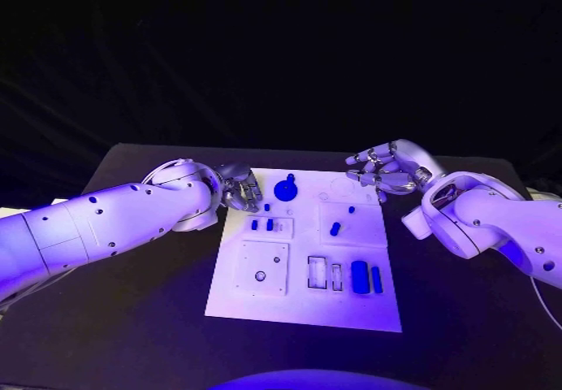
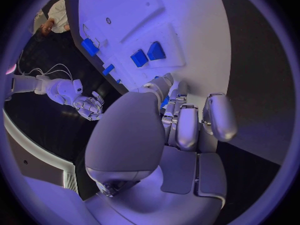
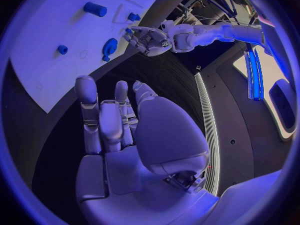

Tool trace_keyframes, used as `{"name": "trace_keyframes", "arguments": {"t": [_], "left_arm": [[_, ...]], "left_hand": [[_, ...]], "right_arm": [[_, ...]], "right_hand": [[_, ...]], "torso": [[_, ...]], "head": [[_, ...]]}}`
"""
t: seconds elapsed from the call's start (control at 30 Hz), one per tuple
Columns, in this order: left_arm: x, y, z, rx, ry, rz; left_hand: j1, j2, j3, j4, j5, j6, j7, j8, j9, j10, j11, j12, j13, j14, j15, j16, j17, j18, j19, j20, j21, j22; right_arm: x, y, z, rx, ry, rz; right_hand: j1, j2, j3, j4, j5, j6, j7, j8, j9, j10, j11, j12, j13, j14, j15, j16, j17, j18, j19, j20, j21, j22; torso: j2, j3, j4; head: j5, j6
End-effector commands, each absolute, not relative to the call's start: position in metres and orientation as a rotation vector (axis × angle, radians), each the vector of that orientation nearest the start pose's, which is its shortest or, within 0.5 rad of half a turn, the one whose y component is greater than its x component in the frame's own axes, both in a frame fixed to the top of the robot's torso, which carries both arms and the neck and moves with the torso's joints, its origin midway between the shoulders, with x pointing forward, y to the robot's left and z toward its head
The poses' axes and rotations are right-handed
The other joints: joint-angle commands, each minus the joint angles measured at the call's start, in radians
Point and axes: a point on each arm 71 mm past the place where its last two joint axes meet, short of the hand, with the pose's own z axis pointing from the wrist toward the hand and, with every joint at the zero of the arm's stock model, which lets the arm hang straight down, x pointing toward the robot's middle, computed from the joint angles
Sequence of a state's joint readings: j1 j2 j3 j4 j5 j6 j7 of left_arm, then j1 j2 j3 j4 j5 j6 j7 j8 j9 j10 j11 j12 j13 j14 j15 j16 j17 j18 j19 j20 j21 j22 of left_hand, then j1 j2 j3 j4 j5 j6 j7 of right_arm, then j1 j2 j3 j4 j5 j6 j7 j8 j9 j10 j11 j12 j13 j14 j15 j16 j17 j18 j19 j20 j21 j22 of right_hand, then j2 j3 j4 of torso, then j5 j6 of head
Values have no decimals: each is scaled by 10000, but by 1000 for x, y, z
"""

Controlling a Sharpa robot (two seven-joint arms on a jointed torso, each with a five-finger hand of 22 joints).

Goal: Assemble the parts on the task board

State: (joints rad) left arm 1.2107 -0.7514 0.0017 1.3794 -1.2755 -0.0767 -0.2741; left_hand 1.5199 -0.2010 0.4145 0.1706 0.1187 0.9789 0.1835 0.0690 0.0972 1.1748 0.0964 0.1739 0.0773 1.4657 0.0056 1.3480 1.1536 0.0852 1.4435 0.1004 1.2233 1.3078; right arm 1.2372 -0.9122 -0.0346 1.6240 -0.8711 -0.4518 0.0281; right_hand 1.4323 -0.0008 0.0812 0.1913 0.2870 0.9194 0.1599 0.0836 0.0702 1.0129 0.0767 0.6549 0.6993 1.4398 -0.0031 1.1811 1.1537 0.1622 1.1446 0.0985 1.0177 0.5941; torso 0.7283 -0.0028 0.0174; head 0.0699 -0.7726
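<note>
The white task board (image 1: 302,302) lies in the middle of the table. On it are a round blue knob (image 1: 286,191), two small blue blocks (image 1: 261,225), a short blue peg (image 1: 335,229) and two long blue bars (image 1: 366,278). My left hand (image 1: 240,191) hovers at the board's far left corner, fingers loosely curled and holding nothing. In the left wrist view a small blue part (image 2: 164,102) shows just past the fingers (image 2: 186,127). My right hand (image 1: 384,169) hovers off the far right corner with its fingers (image 3: 100,120) apart and empty.
The black table (image 1: 140,309) surrounds the board, with open room at the near side and both flanks. The board carries empty recesses at its near left (image 1: 260,276) and a slot (image 1: 316,272) beside the bars.
</note>
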Motion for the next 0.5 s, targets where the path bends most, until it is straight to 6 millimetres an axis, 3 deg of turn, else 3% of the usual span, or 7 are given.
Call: {"name": "trace_keyframes", "arguments": {"t": [0.03,0.1,0.13,0.2,0.27,0.4,0.5], "left_arm": [[519,209,-193,-1143,19287,-6059],[519,212,-192,-1421,19184,-6383],[519,214,-191,-1730,19059,-6712],[518,218,-188,-2728,18717,-7653],[518,222,-186,-4000,18413,-8773],[519,228,-182,-7632,17105,-11393],[518,230,-179,-9616,16024,-12644]], "left_hand": [[246,165,159,-174,28,348,-139,202,51,306,-87,91,83,121,-20,-25,-22,-44,-44,67,-162,230],[333,210,224,-261,29,495,-163,288,75,404,-127,145,116,100,-52,-52,-76,-13,-98,43,-294,150],[405,241,287,-343,30,599,-192,348,91,474,-147,185,143,28,-81,-180,-294,44,-204,19,-555,-14],[495,326,437,-478,37,801,-233,462,116,511,-179,213,182,-197,-119,-565,-900,183,-492,-26,-1236,-439],[489,486,626,-519,53,885,-239,507,115,465,-174,203,204,-327,-127,-779,-1203,252,-669,-46,-1623,-673],[380,520,1015,-774,46,982,-201,567,87,353,-142,283,301,-1384,-99,-2379,-3433,681,-1878,-54,-3970,-2080],[126,506,999,-792,22,993,-189,587,69,268,-132,328,349,-1898,-64,-3125,-4401,877,-2531,-20,-5156,-2782]], "right_arm": [[477,-212,-162,1921,17185,8599],[478,-214,-164,1432,17349,8136],[479,-215,-165,1038,17444,7749],[481,-218,-167,186,17526,6964],[481,-218,-167,-537,17489,6385],[479,-216,-170,-2056,17266,5321],[476,-213,-173,-2797,17099,4872]], "right_hand": [[502,-53,338,-238,-497,259,102,103,29,-381,33,-845,-718,-246,33,-502,-505,135,-209,17,-275,-358],[742,-66,512,-376,-570,453,57,206,62,-503,34,-1284,-1084,-282,5,-696,-730,134,-159,14,-255,-327],[819,-119,658,-419,-635,651,84,294,81,-311,-16,-1793,-1587,-169,-5,-709,-799,122,33,-28,-126,-163],[957,-213,979,-521,-628,1001,-24,412,94,126,-73,-2800,-2555,104,-4,-583,-753,72,423,-106,150,213],[977,-387,1133,-598,-665,1204,-96,456,90,381,-53,-3430,-3136,203,-57,-512,-699,6,590,-100,285,451],[884,-587,1375,-672,-849,1591,-207,515,88,1023,-103,-4256,-3936,296,-107,-480,-709,-31,692,-88,331,554],[810,-657,1424,-698,-1024,1761,-283,526,109,1258,-125,-4461,-4212,315,-147,-492,-742,-32,700,-118,305,535]], "torso": [[-10,-5,9],[-11,-8,8],[-11,-11,8],[1,-20,-1],[5,-24,8],[13,-21,8],[17,-33,3]], "head": [[-37,38],[-48,60],[-48,61],[-72,113],[-166,145],[-314,192],[-408,244]]}}
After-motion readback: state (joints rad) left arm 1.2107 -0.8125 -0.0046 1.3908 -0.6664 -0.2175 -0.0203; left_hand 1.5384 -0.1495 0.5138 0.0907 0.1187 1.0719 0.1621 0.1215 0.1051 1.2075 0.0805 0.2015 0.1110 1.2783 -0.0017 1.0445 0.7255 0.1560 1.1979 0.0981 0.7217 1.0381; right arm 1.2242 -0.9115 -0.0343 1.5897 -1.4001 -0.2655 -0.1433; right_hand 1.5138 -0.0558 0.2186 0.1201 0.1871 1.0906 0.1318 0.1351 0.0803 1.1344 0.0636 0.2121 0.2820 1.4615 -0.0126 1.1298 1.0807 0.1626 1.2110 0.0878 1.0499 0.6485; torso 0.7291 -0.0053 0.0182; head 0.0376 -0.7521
